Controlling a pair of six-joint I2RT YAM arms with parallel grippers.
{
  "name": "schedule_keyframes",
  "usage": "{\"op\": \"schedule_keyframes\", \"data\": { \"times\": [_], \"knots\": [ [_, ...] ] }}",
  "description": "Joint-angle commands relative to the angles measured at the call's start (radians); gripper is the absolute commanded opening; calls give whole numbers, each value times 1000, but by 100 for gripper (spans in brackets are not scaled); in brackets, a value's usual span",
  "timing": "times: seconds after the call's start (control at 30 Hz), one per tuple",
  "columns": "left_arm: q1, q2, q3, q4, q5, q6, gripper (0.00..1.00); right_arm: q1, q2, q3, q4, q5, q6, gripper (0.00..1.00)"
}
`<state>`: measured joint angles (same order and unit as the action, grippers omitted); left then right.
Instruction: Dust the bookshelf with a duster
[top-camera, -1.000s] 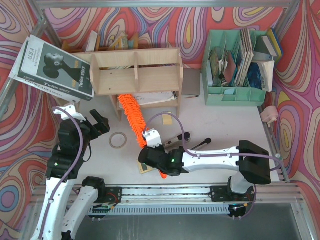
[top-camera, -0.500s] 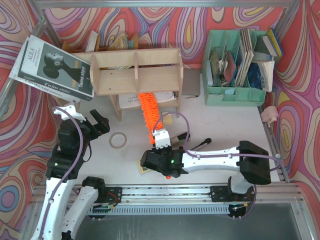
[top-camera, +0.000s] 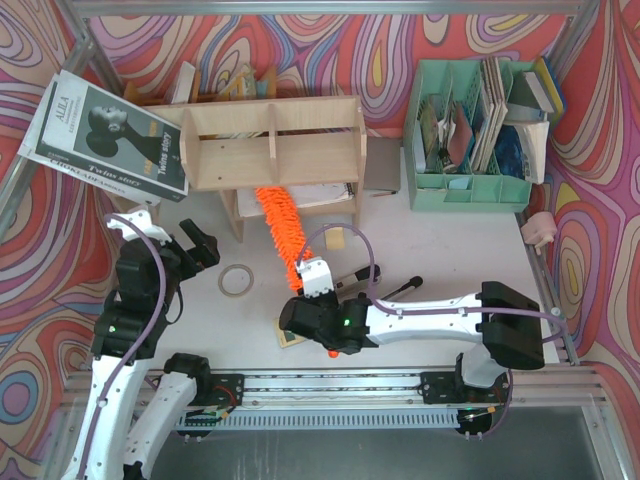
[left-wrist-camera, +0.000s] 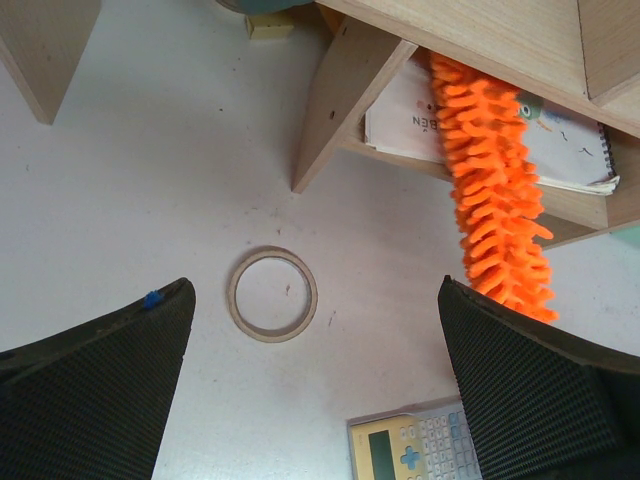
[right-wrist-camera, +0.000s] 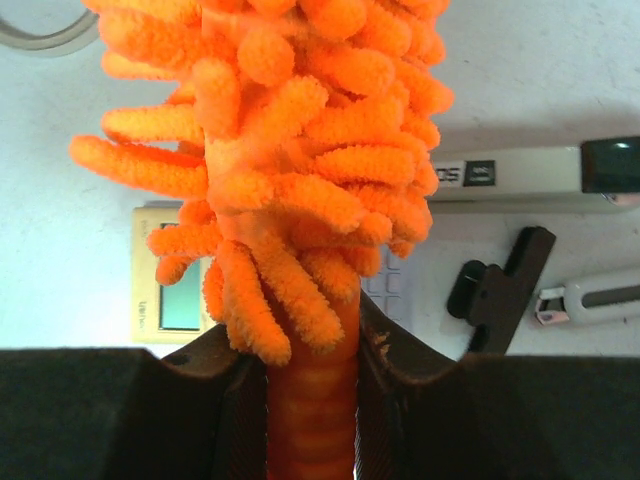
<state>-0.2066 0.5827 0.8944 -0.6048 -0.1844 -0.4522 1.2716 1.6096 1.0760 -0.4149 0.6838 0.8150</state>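
Note:
The light plywood bookshelf stands at the back left; its lower tier shows in the left wrist view. The orange fluffy duster points away from me, with its tip under the front edge of the upper tier, over a notebook. It also shows in the left wrist view and the right wrist view. My right gripper is shut on the duster's handle just below the brush. My left gripper is open and empty above the table, left of the duster.
A tape ring lies between the arms. A calculator lies under the right gripper. A stapler and a black clip lie right of the duster. A mint-green organiser stands back right. A magazine leans at the far left.
The duster's brush swung right along the lower tier, then back to the left. The right gripper turned with it. The left arm has not moved.

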Motion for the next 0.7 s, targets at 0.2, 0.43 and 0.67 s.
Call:
{"op": "schedule_keyframes", "data": {
  "times": [0.2, 0.43, 0.67],
  "knots": [
    [9, -10, -11, -9, -12, 0, 99, 62, -6, 4, 218, -12, -222, 0],
    [9, -10, -12, -9, -12, -2, 98, 97, 4, 0, 189, 2, -221, 0],
    [9, -8, -11, -7, -11, -2, 98, 103, 2, -5, 67, 39, -109, 0]
  ]
}}
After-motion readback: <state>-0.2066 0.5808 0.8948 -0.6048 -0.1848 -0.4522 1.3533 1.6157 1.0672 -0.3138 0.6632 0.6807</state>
